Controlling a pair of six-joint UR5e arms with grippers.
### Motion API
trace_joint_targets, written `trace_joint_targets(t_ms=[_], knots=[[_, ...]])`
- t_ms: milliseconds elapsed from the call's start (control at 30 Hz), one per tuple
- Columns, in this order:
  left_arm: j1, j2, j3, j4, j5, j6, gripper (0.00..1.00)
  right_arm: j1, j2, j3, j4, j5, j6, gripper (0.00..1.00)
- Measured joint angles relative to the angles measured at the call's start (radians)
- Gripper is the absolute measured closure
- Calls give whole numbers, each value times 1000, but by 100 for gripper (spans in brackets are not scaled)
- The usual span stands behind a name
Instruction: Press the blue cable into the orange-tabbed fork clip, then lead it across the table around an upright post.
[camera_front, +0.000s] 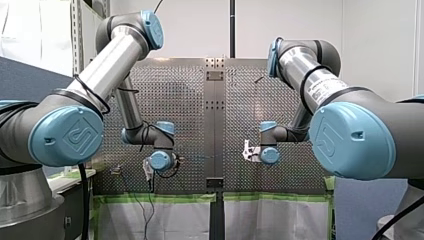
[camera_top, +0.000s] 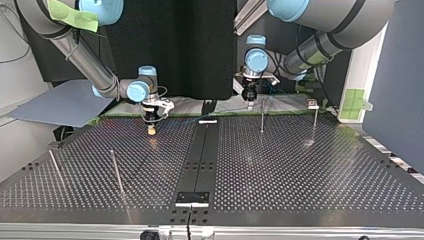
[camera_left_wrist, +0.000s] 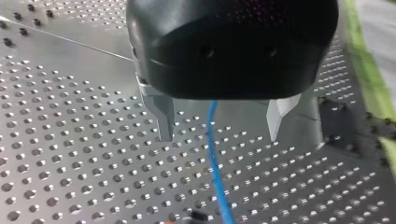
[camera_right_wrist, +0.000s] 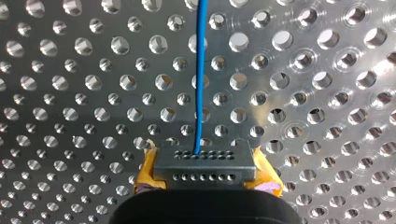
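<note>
My right gripper (camera_right_wrist: 205, 156) pinches the blue cable (camera_right_wrist: 201, 70), which runs straight ahead, twelve o'clock from its fingers. My left gripper (camera_left_wrist: 222, 133), fingers spread, straddles it without touching. Unguided there, a taut cable could slide sideways past the fork clip.

We see bright, even light, with glare on the perforated table (camera_right_wrist: 322, 49) at two o'clock from the blue cable (camera_right_wrist: 201, 70).

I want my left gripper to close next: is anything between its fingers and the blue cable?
Nothing visible does. In the left wrist view the blue cable runs through the open gap of my left gripper, touching neither metal finger, with only the perforated table behind it.
</note>
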Motion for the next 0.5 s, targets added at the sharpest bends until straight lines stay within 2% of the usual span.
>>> trace_joint_targets(t_ms=[300,500], knots=[[2,-1,49,-5,0,-3,2,0,0,0,0,0,0,100],[2,-2,76,-32,3,-10,2,0,0,0,0,0,0,100]])
